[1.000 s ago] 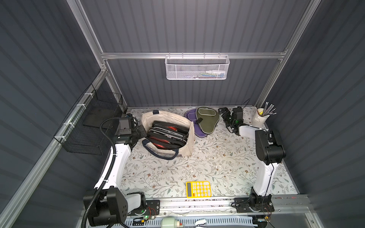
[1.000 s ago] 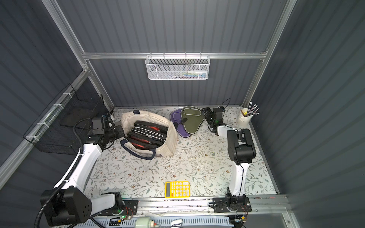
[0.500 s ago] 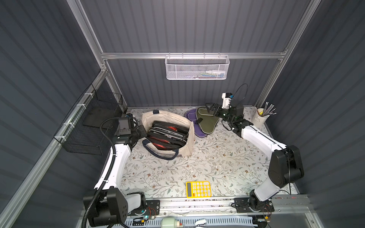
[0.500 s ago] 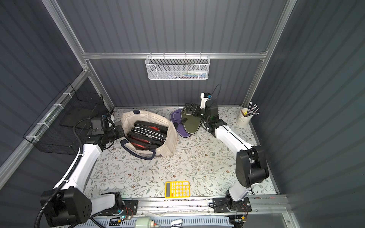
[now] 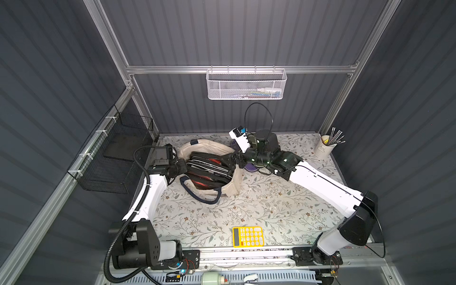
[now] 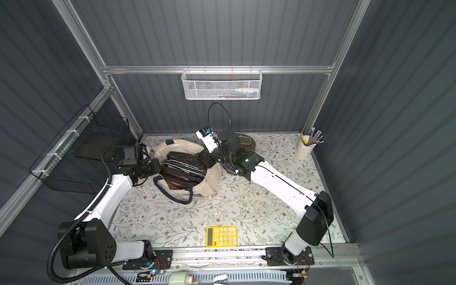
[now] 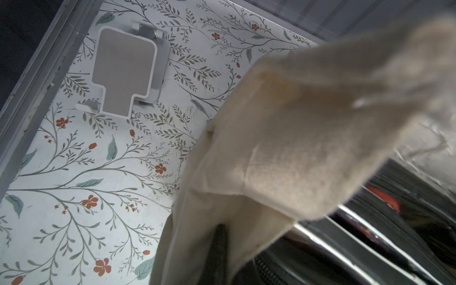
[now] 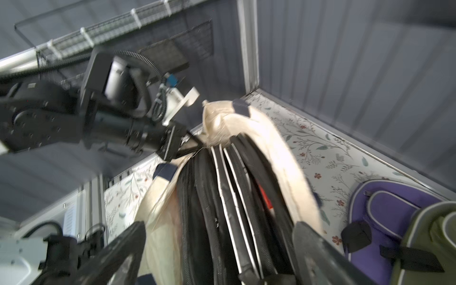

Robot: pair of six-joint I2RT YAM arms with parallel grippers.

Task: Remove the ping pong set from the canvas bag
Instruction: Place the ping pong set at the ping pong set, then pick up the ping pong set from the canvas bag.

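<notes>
The cream canvas bag (image 5: 233, 183) lies open on the floral table, with navy handles. Inside it is the ping pong set (image 5: 209, 167): black zippered cases with white piping and some red. My left gripper (image 5: 182, 167) is shut on the bag's left rim. In the left wrist view the canvas (image 7: 296, 123) fills much of the frame and wraps round one dark finger (image 7: 219, 244). My right gripper (image 5: 232, 160) is open at the bag's right rim. In the right wrist view its fingers (image 8: 128, 237) straddle the black cases (image 8: 222, 209) and the canvas rim without closing on them.
Purple (image 8: 385, 209) and olive (image 8: 431, 237) paddle covers lie on the table right of the bag. A yellow calculator (image 5: 248, 236) sits near the front edge and a cup of pens (image 5: 325, 148) at the back right. A black wire basket (image 5: 111, 158) hangs left, a white mesh basket (image 5: 246, 85) on the back wall.
My right arm has swung from the back right corner across the paddle covers to the bag's right rim. The left arm and the bag have stayed put.
</notes>
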